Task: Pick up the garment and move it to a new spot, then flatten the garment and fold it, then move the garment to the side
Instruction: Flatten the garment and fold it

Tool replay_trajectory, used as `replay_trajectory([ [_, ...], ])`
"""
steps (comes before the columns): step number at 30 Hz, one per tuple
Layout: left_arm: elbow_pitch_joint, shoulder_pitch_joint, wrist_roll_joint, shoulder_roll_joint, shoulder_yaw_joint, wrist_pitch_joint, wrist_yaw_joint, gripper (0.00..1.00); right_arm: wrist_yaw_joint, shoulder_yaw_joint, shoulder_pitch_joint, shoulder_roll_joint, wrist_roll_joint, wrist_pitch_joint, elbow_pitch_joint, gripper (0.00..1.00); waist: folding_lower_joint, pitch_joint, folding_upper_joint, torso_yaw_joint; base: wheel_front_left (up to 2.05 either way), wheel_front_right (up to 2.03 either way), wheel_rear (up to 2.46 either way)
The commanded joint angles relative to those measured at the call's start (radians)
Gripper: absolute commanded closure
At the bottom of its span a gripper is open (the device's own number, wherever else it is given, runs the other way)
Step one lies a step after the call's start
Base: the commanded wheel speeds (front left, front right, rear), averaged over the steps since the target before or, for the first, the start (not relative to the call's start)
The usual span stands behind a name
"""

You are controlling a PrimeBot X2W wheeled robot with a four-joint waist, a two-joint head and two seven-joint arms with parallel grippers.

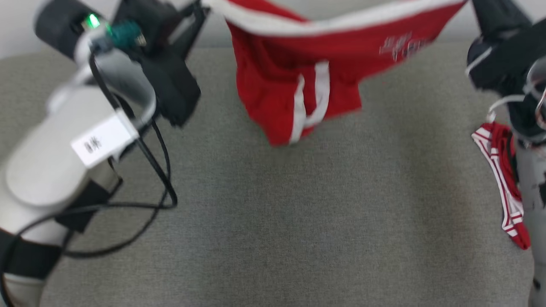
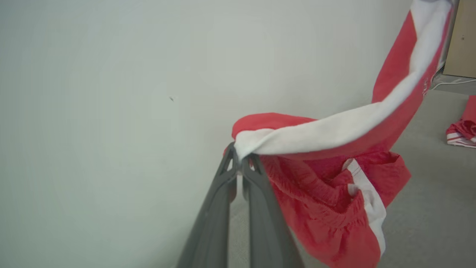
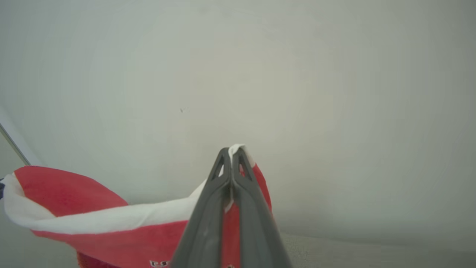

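Note:
The garment (image 1: 298, 81), red shorts with white hems and white side stripes, hangs in the air over the grey cloth surface (image 1: 273, 221), stretched by a leg hem between my two arms. In the left wrist view my left gripper (image 2: 241, 156) is shut on one end of the white band of the garment (image 2: 334, 175), whose red gathered waist sags below. In the right wrist view my right gripper (image 3: 232, 152) is shut on the other end of the band, and the garment (image 3: 104, 223) trails off to the left.
A second red and white garment (image 1: 505, 183) lies crumpled at the right edge of the grey surface, also seen as the red heap (image 2: 463, 130). A pale wall (image 2: 111, 111) stands behind. Black cables (image 1: 158, 170) loop from my left arm.

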Motion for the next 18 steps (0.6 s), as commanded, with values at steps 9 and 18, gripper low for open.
replay_trajectory([
  [9,0.176,-0.226,0.050,0.016,0.021,-0.042,-0.023,1.00,-0.002,-0.038,-0.305,0.111,0.031,-0.142,0.255,1.00,-0.0001,0.182,-0.0001,-0.079,0.00,0.00,0.00],
  [18,0.308,-0.375,0.151,0.009,0.025,-0.205,0.070,1.00,-0.002,-0.073,-0.526,0.154,-0.022,-0.460,0.433,1.00,-0.0001,0.227,-0.0001,-0.103,0.00,0.00,0.00],
])
